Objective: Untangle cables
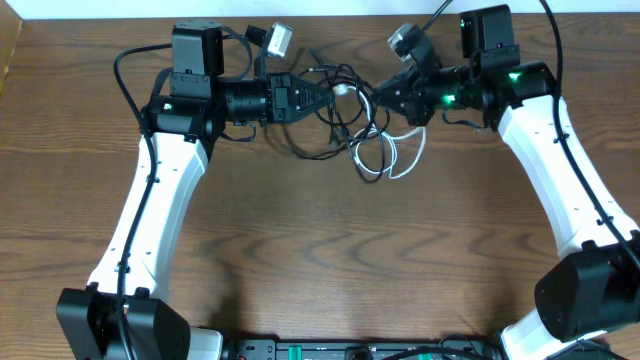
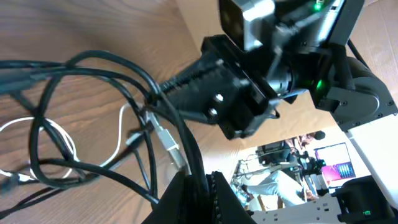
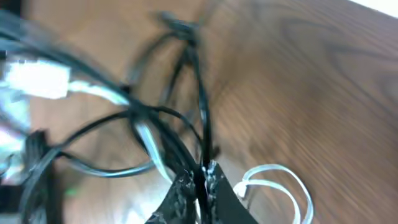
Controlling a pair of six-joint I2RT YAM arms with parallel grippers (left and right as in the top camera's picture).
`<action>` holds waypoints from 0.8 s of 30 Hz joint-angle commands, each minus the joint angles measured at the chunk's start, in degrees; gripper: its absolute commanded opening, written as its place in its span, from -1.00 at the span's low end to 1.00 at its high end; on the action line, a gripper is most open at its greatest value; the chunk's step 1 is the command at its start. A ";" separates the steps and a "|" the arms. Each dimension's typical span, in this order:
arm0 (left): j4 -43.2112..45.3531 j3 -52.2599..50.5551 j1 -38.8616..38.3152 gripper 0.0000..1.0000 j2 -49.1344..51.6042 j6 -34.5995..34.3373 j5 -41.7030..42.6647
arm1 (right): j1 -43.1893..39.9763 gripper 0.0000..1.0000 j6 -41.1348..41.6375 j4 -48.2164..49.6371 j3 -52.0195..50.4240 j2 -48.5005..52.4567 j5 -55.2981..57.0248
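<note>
Held up knotted above the far middle of the table (image 1: pixel 300 260):
- The thin black cable (image 1: pixel 340 125) lies in several crossed loops.
- The thin white cable (image 1: pixel 392 162) is threaded through it, its loops spilling toward the near right.
- The silvery-white plug (image 2: pixel 166 140) sits inside the tangle, near the left side.

Grippers at it, one on each side:
- At the knot's left edge is the left gripper (image 1: pixel 328 98), fingers pressed together on a black strand.
- At the right edge is the right gripper (image 1: pixel 380 98), fingers likewise shut, next to a black strand that runs away from its tips.

Judged purpose: once they have opposed holds on either side, the arms can draw apart and open the loops. The cables are intertwined, so untangling is not yet done.
</note>
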 commanded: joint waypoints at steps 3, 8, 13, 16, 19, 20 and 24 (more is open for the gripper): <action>0.28 0.09 0.00 -0.85 -0.57 1.57 2.12 | -0.04 -0.98 16.81 -0.68 -0.98 0.59 27.32; 0.48 0.09 0.70 -0.85 -0.57 1.09 0.48 | -0.37 -0.98 26.14 -2.12 -3.98 0.72 42.58; 0.02 0.09 2.99 -0.85 -0.57 1.11 0.42 | -4.13 -0.98 29.11 -7.65 -4.72 0.74 57.92; 0.02 0.09 4.00 -0.85 -0.57 1.11 0.42 | -9.64 -0.98 30.03 -9.70 -4.72 0.74 57.35; 0.02 0.09 4.04 -0.85 -0.57 1.11 0.42 | -12.96 -0.98 22.60 -8.33 -4.72 0.74 41.79; 0.02 0.09 4.04 -0.85 -0.57 1.11 0.42 | -13.44 -0.98 15.78 -7.43 -4.72 0.74 31.21; -0.46 0.09 3.76 -0.85 -0.57 1.09 0.46 | -13.33 -0.48 2.34 -5.18 -4.57 0.74 6.19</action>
